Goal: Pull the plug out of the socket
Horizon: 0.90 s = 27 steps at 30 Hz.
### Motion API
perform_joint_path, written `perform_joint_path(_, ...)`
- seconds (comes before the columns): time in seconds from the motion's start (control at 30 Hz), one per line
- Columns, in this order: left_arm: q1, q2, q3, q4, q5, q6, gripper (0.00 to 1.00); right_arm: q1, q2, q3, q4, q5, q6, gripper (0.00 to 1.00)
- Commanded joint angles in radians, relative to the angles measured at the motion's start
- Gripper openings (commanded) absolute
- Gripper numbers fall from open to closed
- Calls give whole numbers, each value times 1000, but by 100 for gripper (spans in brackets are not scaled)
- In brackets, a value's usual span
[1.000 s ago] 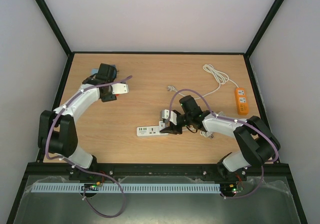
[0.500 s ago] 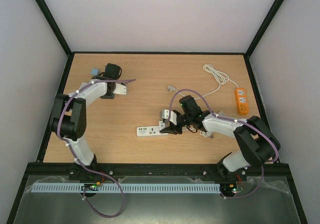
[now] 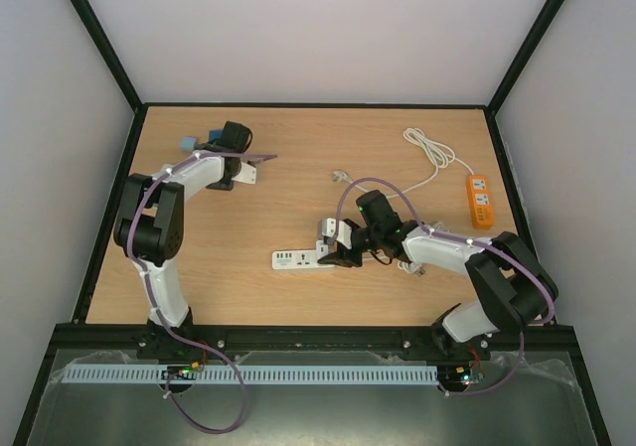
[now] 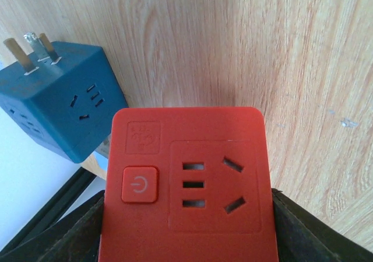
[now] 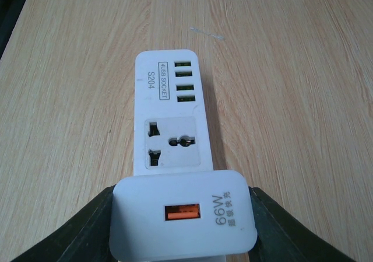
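A white 66W charger plug (image 5: 183, 218) stands over the near end of the white power strip socket (image 5: 169, 116); its prongs are hidden. My right gripper (image 5: 183, 230) is shut on the plug, one black finger on each side. From above, the right gripper (image 3: 336, 251) sits at the right end of the strip (image 3: 295, 260), mid-table. My left gripper (image 4: 186, 233) is shut on a red socket block (image 4: 186, 180) at the far left of the table, beside a blue cube adapter (image 4: 58, 101). From above, the left gripper (image 3: 225, 138) is next to the cube (image 3: 191, 142).
An orange power strip (image 3: 481, 201) lies at the right edge with a coiled white cable (image 3: 429, 153) running from it to a small plug (image 3: 341, 177). Black frame rails border the table (image 3: 288, 148). The right arm's purple cable arcs above the strip.
The left arm has swung its elbow in and up, and its gripper has shifted slightly right along the far left of the table. The right arm and plug have not moved.
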Motion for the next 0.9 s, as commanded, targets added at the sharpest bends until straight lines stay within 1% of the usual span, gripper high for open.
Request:
perform_joint_path(0.0,-7,35,38,-3,-58,20,42,4,-20,-17,-12,40,-4,45)
perform_joint_path(0.07,-7,45,48,-7,-64,19,47,4,-19,-18,-12,41,-5,45)
perform_joint_path(0.2,-8,54,56,-15,-67,10,61,4,-17,-17,-10,40,-5,47)
perform_joint_path(0.37,-7,49,57,-26,-58,-10,74,4,-11,-17,-10,37,-5,48)
perform_joint_path(0.47,-6,33,59,-44,-27,-30,80,4,-10,-16,-8,31,-7,50)
perform_joint_path(0.53,-5,22,58,-51,-8,-48,83,4,-10,-14,-8,26,-4,51)
perform_joint_path(0.7,4,-12,66,-77,56,-105,85,4,-15,-13,-8,24,2,54)
perform_joint_path(0.8,10,-53,87,-124,146,-169,86,4,-24,-13,-1,17,12,61)
perform_joint_path(0.87,11,-84,88,-150,201,-209,87,4,-30,-11,4,13,21,67)
